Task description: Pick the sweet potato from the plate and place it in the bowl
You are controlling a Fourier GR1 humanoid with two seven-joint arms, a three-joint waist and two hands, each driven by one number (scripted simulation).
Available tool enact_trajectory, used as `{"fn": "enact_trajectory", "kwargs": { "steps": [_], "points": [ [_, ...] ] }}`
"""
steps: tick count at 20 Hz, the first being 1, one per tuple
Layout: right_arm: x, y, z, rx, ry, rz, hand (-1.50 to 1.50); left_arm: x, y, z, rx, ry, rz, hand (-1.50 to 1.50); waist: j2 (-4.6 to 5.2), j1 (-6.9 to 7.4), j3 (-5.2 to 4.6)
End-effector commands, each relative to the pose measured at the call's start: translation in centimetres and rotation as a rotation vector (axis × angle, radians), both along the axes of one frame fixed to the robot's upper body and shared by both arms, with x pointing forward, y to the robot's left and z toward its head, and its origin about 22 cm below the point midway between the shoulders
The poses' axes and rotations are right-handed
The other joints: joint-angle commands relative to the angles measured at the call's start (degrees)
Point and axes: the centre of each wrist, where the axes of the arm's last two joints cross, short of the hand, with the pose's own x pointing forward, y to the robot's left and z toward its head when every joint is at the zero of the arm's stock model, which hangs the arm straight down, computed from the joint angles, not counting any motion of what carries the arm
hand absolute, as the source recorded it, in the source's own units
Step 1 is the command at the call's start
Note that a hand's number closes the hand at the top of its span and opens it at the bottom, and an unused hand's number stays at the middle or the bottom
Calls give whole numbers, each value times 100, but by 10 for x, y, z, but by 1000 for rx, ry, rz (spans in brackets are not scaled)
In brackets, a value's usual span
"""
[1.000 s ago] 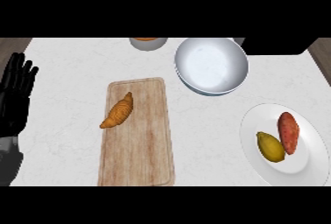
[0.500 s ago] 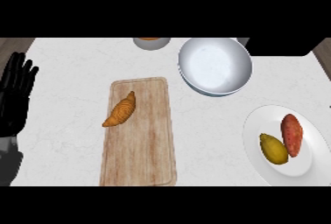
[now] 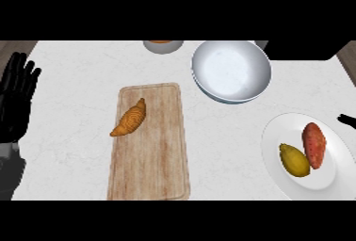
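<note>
The reddish-orange sweet potato (image 3: pixel 315 144) lies on the white plate (image 3: pixel 278 160) at the lower right, beside a yellow fruit (image 3: pixel 294 160). A large white bowl (image 3: pixel 230 70) stands at the upper right of the counter with nothing in it. My left hand (image 3: pixel 17 99) rests open at the left edge, fingers up, far from the plate. Only a black fingertip of my right hand (image 3: pixel 347 120) shows at the right edge, just above the plate's rim; the rest is out of view.
A wooden cutting board (image 3: pixel 156 160) lies in the middle with a croissant (image 3: pixel 130 118) on it. A small bowl (image 3: pixel 163 45) sits at the far edge, and a dark object (image 3: pixel 303 49) fills the upper right corner.
A fingertip of the right hand has come into view at the right edge. The whole scene has shifted slightly down and right. The left hand stays still.
</note>
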Motion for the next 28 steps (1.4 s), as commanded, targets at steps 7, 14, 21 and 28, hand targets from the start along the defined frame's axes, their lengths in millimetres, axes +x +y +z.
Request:
{"fn": "enact_trajectory", "kwargs": {
  "steps": [7, 14, 21, 28],
  "points": [
    [17, -16, -40, 9, -12, -30, -150, -3, -3, -6, -9, 8, -20, 0, -2, 1, 1],
    [30, -6, -61, 19, -8, 55, -150, 16, 18, -7, -27, -1, -13, 0, 8, -12, -1],
    [43, 4, -78, -3, 15, 45, -150, 13, 4, -12, -14, -11, 3, 0, 1, -12, -1],
    [47, 23, -97, 3, 23, 47, -150, -3, -13, 3, 17, -20, 6, 0, -8, -5, -1]
  ]
}}
